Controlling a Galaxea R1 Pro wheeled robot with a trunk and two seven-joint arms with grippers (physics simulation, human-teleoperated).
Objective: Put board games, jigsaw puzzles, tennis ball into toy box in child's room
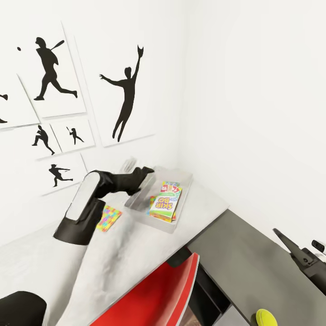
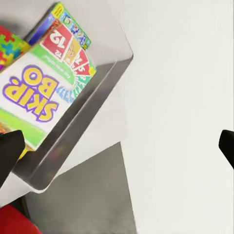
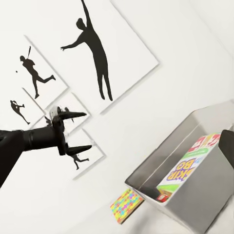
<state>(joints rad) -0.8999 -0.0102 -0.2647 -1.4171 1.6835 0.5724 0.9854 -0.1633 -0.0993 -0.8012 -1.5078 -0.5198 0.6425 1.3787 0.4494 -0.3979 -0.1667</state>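
Note:
The grey toy box (image 1: 181, 179) stands on the pale table (image 1: 206, 203) near the room's corner. Inside lies a red-yellow-green board game (image 1: 165, 203) lettered SKIP-BO, seen close up (image 2: 36, 92), with a jigsaw puzzle (image 2: 9, 46) and a green-edged box (image 2: 73, 24) partly under it. Another jigsaw puzzle (image 1: 108, 218) lies flat on the table beside the box's left side. My left gripper (image 1: 146, 174) hovers open and empty above the box's left rim; its spread fingers (image 3: 73, 115) show against the wall. The tennis ball (image 1: 266, 318) sits low at the right, below my open right gripper (image 1: 294, 246).
A red chair (image 1: 154, 294) stands tucked against the table's front. The lower dark grey end unit (image 1: 253, 253) runs to the right. Black silhouette sports pictures (image 1: 127, 90) hang on the wall behind the table. White walls close the corner just past the toy box.

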